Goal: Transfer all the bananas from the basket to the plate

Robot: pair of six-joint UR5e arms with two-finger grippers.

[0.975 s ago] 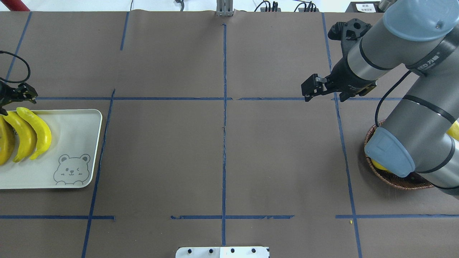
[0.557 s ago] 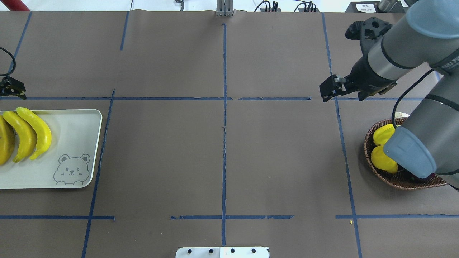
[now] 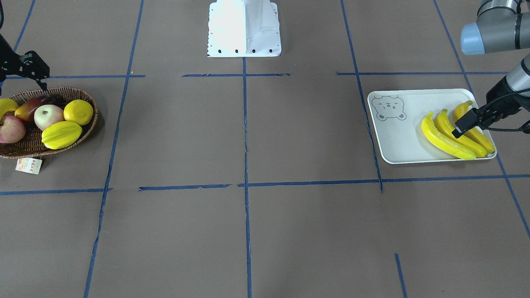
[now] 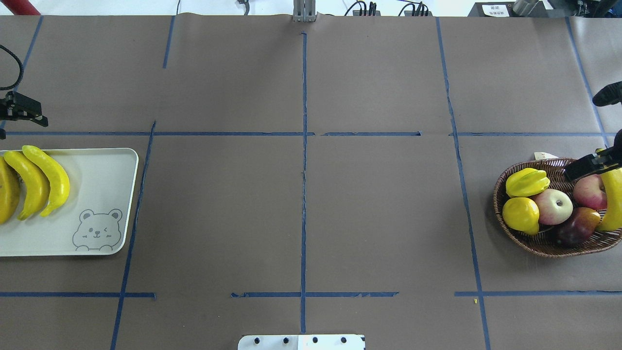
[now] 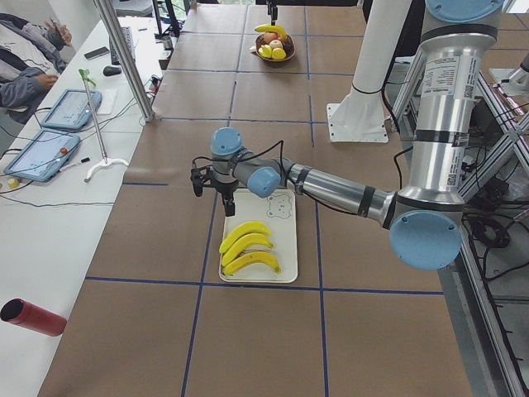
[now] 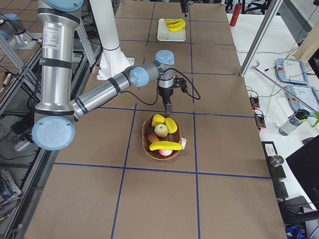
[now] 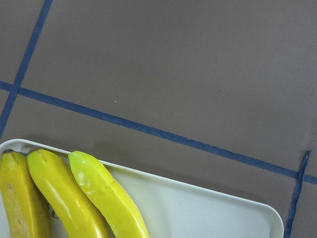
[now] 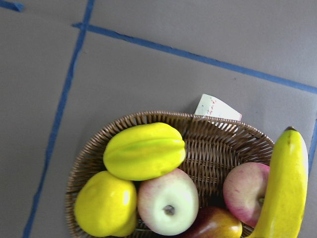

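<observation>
Banana (image 4: pixel 613 199), one, last item for transfer: lodged at the 3 o'clock edge of the basket (image 4: pixel 534 249) in the overhead view, lying along the 12-to-6 line and resting against the wicker rim. Skin is glossy and smooth, so a slippery surface is judged likely; the body looks stiff, curved and light. A hold is advised across the thick middle, fingers closing on the narrow sides, since the tapered ends would probably be squeezed out. Finger room is judged tight at its 9 o'clock, where a red apple (image 4: pixel 590 192) sits just beside it.

Right gripper (image 4: pixel 576 170): poised over the basket's 1 o'clock rim, near the banana's upper end. Nothing is held; it is fully open.

Basket, other contents: star fruit (image 4: pixel 527 182) at 10 o'clock, lemon (image 4: pixel 520 215) at 8 o'clock. Neither is for transfer.

Plate (image 4: pixel 107 194): well apart, at 9 o'clock of the overhead view. Three bananas (image 4: pixel 36 182) are laid side by side at its 9 o'clock end.

Left gripper (image 3: pixel 459 129): hung by the plate's 11 o'clock corner, near the banana tips. Nothing is seen in it; it is fully open.
</observation>
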